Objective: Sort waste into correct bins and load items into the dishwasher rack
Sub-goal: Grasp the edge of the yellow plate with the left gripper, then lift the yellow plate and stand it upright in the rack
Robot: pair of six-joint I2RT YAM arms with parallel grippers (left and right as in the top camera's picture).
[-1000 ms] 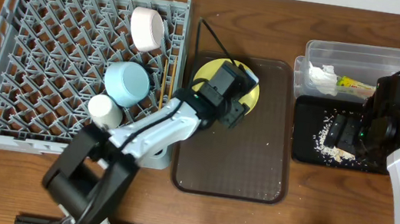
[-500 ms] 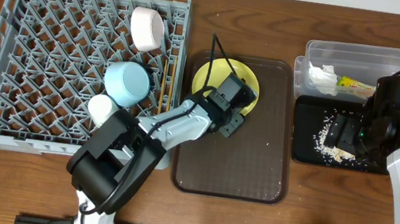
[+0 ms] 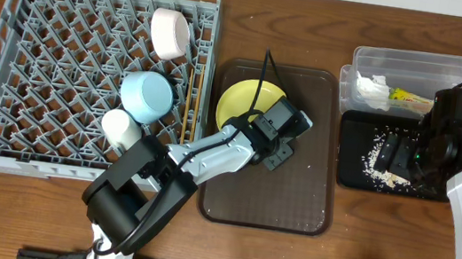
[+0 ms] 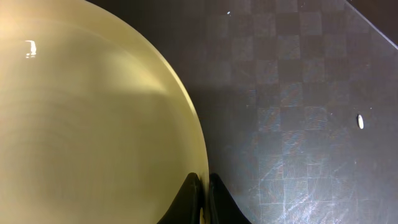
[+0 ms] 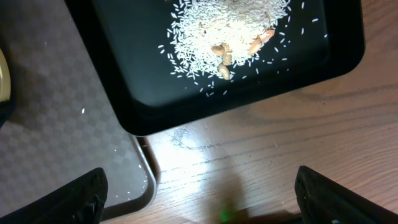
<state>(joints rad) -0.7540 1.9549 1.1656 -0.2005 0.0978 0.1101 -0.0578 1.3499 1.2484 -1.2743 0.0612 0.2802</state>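
Fingers (image 4: 188, 198) of left gripper (image 4: 202, 198) are pinching the rim of yellow plate (image 3: 242, 102), which lies at the far end of brown serving tray (image 3: 294, 196). Right gripper (image 5: 199, 199) is spread wide, holding nothing, above black tray (image 3: 349, 167) with rice scraps (image 5: 227, 28) in it. Tissue (image 3: 372, 90) and wrapper (image 3: 409, 99) are in clear tub (image 3: 423, 64). Dishwasher rack (image 3: 41, 78) holds light blue bowl (image 3: 148, 94), white bowl (image 3: 170, 34), white cup (image 3: 121, 127) and chopsticks (image 3: 192, 89) at its right side.
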